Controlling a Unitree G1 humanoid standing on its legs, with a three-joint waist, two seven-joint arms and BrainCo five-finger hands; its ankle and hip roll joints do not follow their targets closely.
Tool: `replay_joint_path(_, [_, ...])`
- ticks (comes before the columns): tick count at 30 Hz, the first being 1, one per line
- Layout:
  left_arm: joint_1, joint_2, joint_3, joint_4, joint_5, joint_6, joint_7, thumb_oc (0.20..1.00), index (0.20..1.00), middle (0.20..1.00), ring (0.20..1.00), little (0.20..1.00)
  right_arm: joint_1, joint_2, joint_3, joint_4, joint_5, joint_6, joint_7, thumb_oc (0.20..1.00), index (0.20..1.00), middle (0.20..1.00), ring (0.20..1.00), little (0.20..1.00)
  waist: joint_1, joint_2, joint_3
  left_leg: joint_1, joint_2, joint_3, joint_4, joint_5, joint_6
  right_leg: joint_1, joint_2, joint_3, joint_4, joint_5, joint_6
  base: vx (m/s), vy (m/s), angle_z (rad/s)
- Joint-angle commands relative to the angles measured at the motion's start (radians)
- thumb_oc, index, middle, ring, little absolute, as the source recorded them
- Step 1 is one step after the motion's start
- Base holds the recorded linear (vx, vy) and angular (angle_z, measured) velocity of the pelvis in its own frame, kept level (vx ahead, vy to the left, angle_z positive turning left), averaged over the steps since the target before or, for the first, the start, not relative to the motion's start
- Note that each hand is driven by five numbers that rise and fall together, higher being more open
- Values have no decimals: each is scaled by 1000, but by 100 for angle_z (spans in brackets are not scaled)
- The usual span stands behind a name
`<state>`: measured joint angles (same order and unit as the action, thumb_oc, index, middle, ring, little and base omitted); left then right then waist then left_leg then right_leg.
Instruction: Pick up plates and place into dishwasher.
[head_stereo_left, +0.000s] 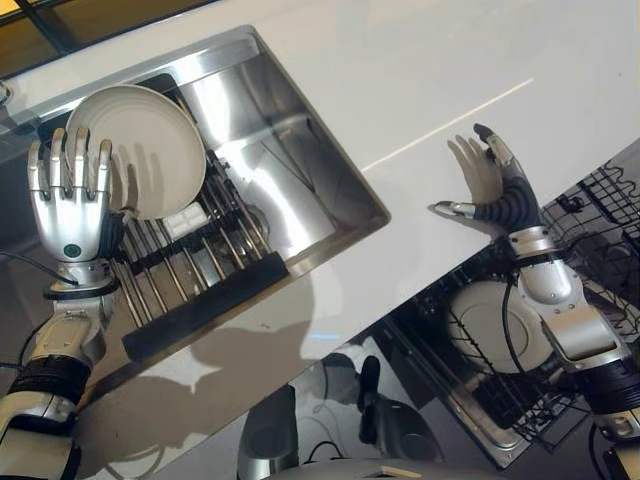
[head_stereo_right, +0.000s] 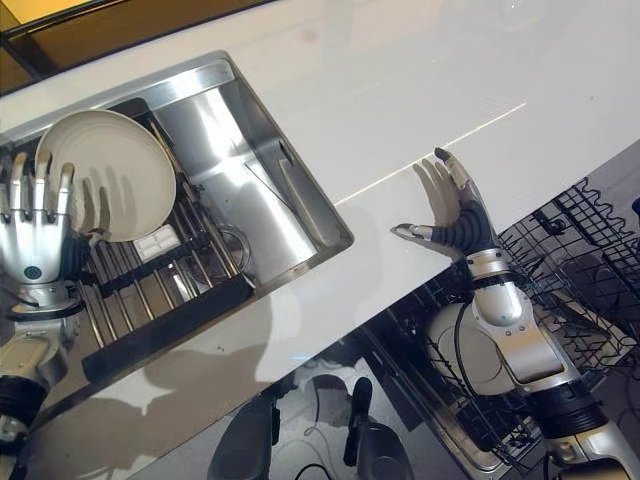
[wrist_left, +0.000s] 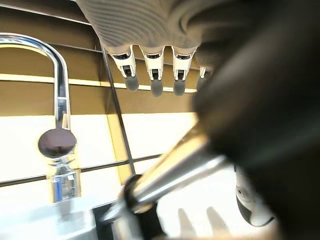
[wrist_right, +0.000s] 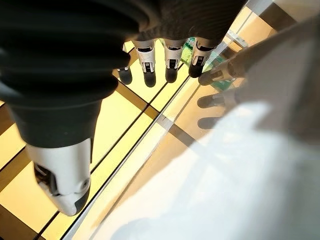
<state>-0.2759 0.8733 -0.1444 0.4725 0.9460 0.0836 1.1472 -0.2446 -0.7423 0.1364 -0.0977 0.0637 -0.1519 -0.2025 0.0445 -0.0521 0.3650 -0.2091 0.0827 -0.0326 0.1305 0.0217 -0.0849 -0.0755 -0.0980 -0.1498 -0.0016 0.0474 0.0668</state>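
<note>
Where rack (head_stereo_left: 190, 262) meets plate (head_stereo_left: 140, 148)

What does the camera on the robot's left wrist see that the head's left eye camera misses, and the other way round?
The left wrist view alone shows a chrome tap up close. The left eye view alone shows the right hand open over the counter and a plate in the dishwasher basket. Both show the white plate propped in the sink rack and the left hand, fingers straight.
</note>
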Motion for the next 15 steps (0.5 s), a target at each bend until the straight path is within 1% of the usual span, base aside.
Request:
replay_joint_path(1, [-23, -104, -1, -34, -23, -17, -38, 1000, 1000, 1000, 1000, 1000, 31, 26, -34, -65, 17, -26, 55, 1000, 1000, 1000, 1000, 1000, 5, -44, -59, -73, 34, 35, 36, -20, -36, 17, -74, 23, 146, -138, 63, 60, 104, 2])
replay_joint_path(4, [1, -100, -19, -24, -45, -38, -83, 1000, 1000, 1000, 1000, 1000, 51, 11, -51, -62, 16, -34, 80, 1000, 1000, 1000, 1000, 1000, -3, -26, -67, -70, 36, 38, 42, -19, -39, 25, -79, 27, 148, -143, 63, 47, 100, 0])
replay_joint_path(6, [17, -100, -57, -20, -103, -60, -177, 1000, 1000, 1000, 1000, 1000, 55, -2, -63, -63, 23, -32, 93, 1000, 1000, 1000, 1000, 1000, -10, -17, -66, -69, 37, 38, 47, -19, -39, 26, -81, 34, 148, -144, 64, 3, 64, -1])
replay_joint_path(8, [28, -109, -84, -20, -145, -79, -238, 1000, 1000, 1000, 1000, 1000, 56, -13, -69, -65, 28, -31, 94, 1000, 1000, 1000, 1000, 1000, -13, -15, -60, -69, 36, 39, 47, -20, -38, 27, -82, 39, 144, -143, 67, -44, 33, -1])
replay_joint_path(9, [34, -117, -96, -17, -185, -101, -282, 1000, 1000, 1000, 1000, 1000, 53, -20, -69, -64, 32, -31, 92, 1000, 1000, 1000, 1000, 1000, -13, -14, -57, -68, 36, 39, 46, -19, -37, 28, -82, 41, 142, -142, 68, -40, 19, 0])
replay_joint_path(11, [47, -130, -106, -28, -206, -126, -314, 1000, 1000, 1000, 1000, 1000, 57, -23, -75, -64, 31, -36, 88, 1000, 1000, 1000, 1000, 1000, -13, -13, -51, -65, 35, 40, 42, -19, -35, 30, -84, 41, 136, -139, 70, -35, 12, 1])
replay_joint_path(15, [57, -122, -88, -64, -158, -136, -285, 1000, 1000, 1000, 1000, 1000, 75, -26, -96, -66, 35, -47, 87, 1000, 1000, 1000, 1000, 1000, -9, -11, -51, -68, 32, 38, 41, -16, -36, 37, -89, 34, 127, -135, 74, -8, 1, 0])
